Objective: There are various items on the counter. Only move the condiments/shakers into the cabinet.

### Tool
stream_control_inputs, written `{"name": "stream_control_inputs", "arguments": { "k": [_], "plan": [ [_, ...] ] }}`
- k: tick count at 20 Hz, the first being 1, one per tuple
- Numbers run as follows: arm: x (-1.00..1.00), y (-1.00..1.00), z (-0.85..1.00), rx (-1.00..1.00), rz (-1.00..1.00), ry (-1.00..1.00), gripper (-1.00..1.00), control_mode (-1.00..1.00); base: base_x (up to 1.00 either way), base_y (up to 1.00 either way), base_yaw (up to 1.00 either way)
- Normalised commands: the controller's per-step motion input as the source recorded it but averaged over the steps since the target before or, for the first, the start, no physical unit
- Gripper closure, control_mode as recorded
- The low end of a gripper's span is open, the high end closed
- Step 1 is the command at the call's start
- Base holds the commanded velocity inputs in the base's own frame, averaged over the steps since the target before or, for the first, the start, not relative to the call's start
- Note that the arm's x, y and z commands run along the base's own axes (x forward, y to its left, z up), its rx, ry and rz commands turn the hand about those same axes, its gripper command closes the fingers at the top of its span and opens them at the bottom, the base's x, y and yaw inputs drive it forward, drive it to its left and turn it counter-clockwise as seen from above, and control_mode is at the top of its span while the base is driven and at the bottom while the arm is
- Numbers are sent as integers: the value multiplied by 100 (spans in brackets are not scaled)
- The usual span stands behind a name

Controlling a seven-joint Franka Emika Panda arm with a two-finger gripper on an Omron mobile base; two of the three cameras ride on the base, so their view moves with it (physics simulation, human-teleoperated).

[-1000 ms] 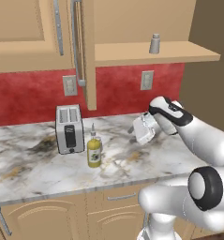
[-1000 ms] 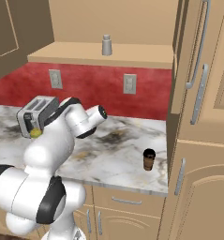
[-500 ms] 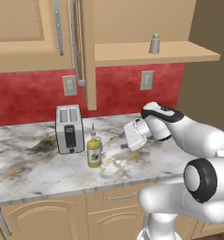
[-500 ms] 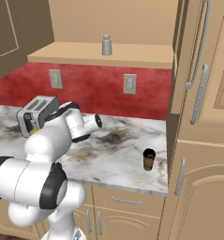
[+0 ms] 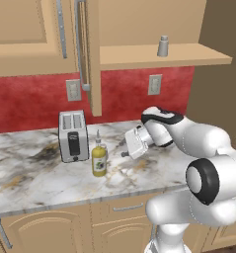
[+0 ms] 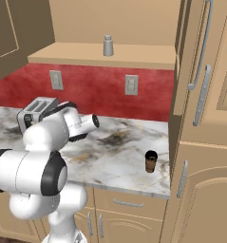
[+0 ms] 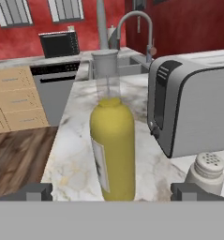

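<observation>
Gripper (image 5: 123,148) fingers are spread wide, nothing held. Bottle (image 7: 112,147) is centred between them, toaster (image 7: 197,108) at 2 o'clock, shaker (image 7: 206,172) at 4; shaker could be knocked on closing.

This is a kitchen. A silver toaster (image 5: 73,135) sits on a marble counter (image 5: 35,168), with wooden cabinets (image 5: 25,29) above it. Past the toaster there is a sink tap (image 7: 137,28) and a dishwasher (image 7: 55,91).
</observation>
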Motion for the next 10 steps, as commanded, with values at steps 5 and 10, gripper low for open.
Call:
{"name": "stream_control_inputs", "arguments": {
  "k": [5, 10],
  "plan": [
    [14, 17, -7, -4, 2, 0, -100, -100, 0, 0, 0],
    [5, 13, -13, -4, 5, 2, -100, -100, 0, 0, 0]
  ]
}}
